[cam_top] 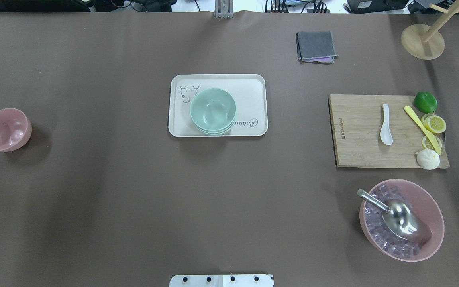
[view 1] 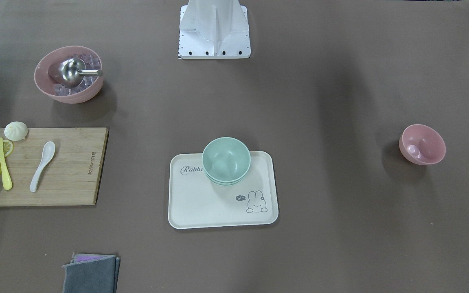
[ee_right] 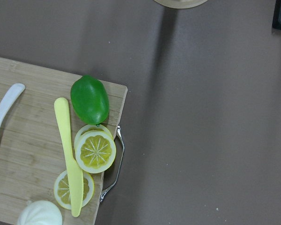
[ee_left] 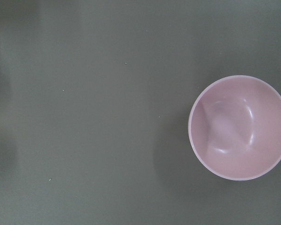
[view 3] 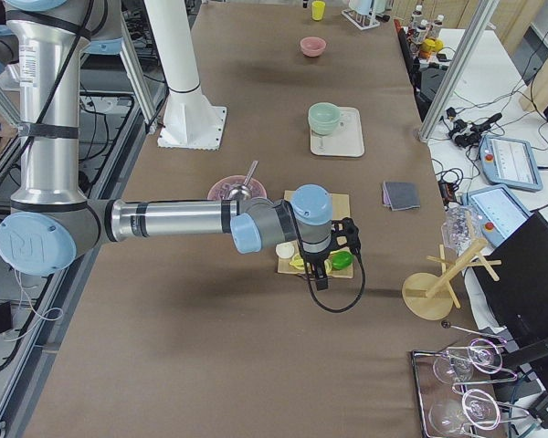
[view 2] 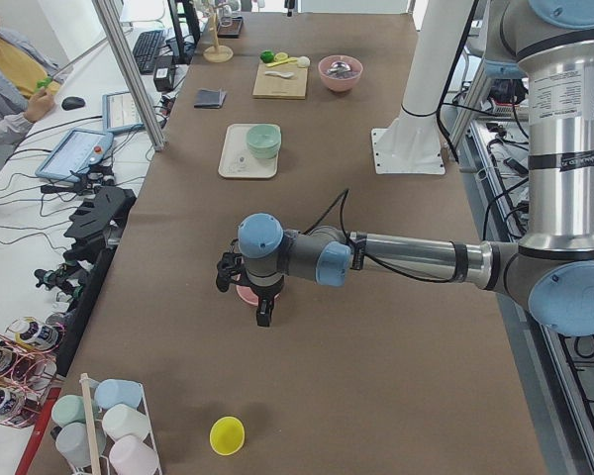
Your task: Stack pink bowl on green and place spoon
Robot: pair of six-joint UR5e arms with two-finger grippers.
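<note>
Left claw (view 2: 246,297): hangs above the pink bowl (cam_top: 5,129); seen from the side only, so released or clenched cannot be told.
Right claw (view 3: 324,265): over the cutting board (cam_top: 357,153); state likewise cannot be told.
Pink bowl: on bare table, 9 o'clock of the tray (cam_top: 255,85), well apart.
Green bowl (cam_top: 212,109): on the tray.
Spoon (cam_top: 386,129): on the board, 3 o'clock of the tray.
Risk: the bowl sits off-centre in the wrist view, so a straight descent likely misses the rim. The ice bowl (cam_top: 432,235) is also pink and could be mistaken for it.

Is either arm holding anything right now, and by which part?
Nothing appears held: the pink bowl sits on the table, the spoon lies on the cutting board. Jaw state cannot be told.
</note>
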